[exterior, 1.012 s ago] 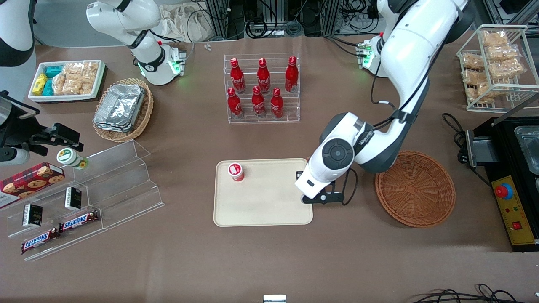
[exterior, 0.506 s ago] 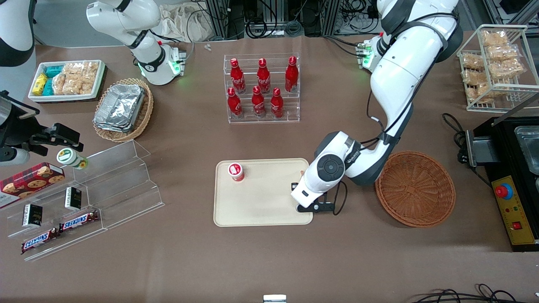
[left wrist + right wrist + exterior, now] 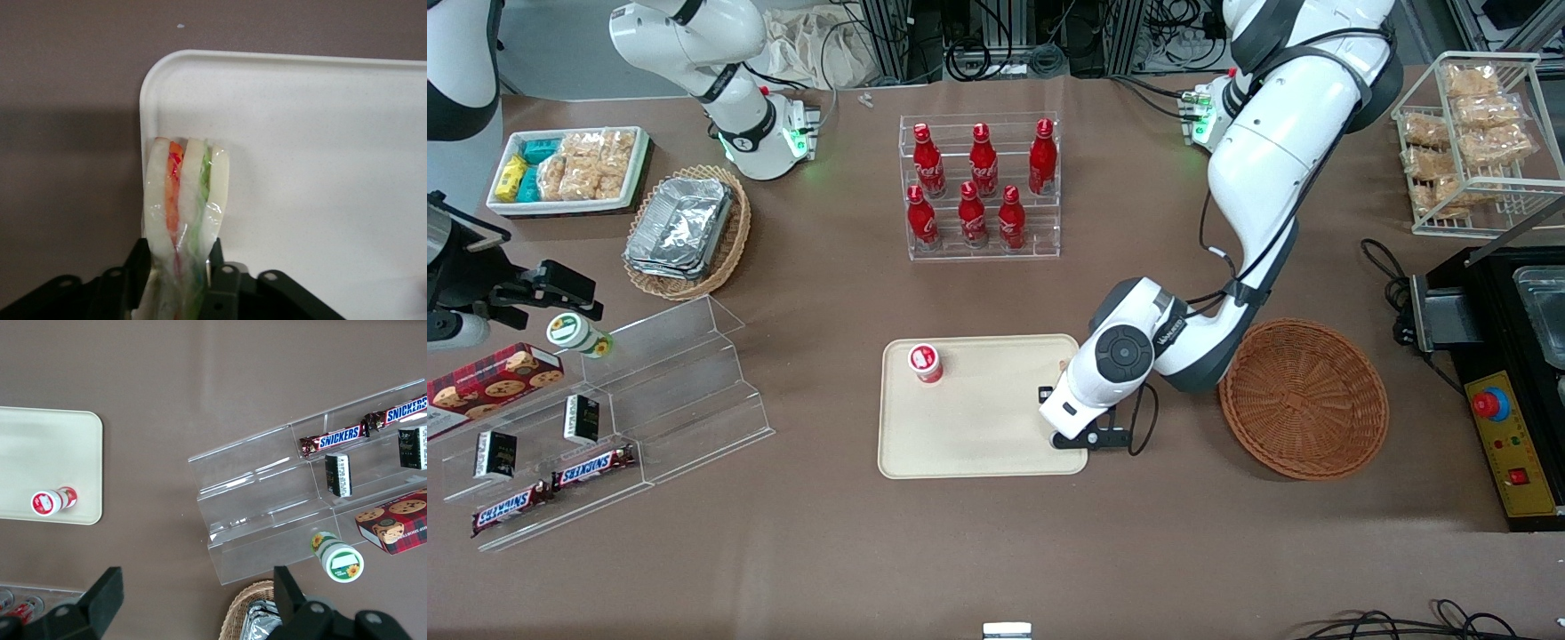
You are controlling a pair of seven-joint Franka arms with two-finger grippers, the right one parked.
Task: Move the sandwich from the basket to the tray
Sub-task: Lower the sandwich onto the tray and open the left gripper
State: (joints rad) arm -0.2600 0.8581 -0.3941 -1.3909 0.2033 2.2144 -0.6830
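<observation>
Brown tabletop; my black two-finger gripper (image 3: 177, 280) clamps the plastic-wrapped triangular sandwich (image 3: 185, 200) over the flat cream plastic tray (image 3: 320, 167) corner, probably just touching.

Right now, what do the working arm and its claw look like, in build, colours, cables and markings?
The left arm has glossy white rounded shells with dark grey joint sections and a round grey cap with a dark centre near the wrist. A thin black cable runs along it and loops by the wrist. Its base glows green. The claw is black with screw heads, set over the tray edge nearest the basket.
</observation>
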